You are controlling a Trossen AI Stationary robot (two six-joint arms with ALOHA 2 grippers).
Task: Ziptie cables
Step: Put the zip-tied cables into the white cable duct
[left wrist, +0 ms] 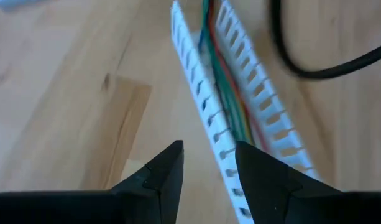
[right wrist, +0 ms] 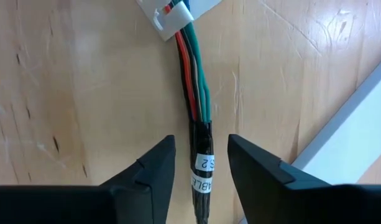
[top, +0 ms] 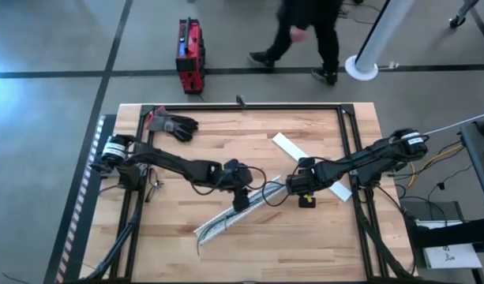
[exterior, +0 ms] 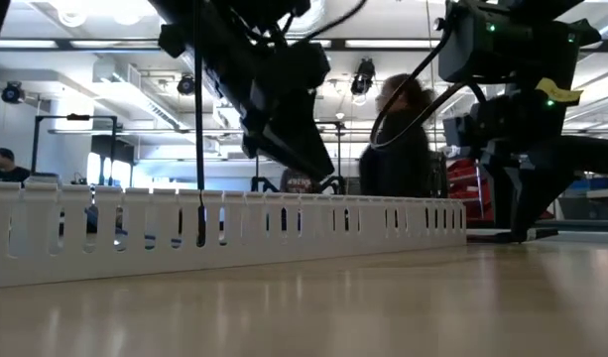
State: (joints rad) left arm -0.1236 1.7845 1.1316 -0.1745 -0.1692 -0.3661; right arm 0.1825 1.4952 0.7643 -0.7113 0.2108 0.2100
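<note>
The cables [right wrist: 193, 68] were laid along the inside of the white slotted channel [left wrist: 240, 112], which lay aslant on the wooden counter [top: 186, 244]. The left gripper [left wrist: 209, 171] was held spread, straddling one wall of the channel. The right gripper [right wrist: 201, 165] was held spread around the cables' dark, labelled sleeve just past the channel's end, beside the flat white lid [right wrist: 352, 130].

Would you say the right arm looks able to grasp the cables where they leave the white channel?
Probably yes. The right gripper is open with its jaws straddling the cables just past the end of the white channel, and the cables' dark sleeve sits between them.
</note>
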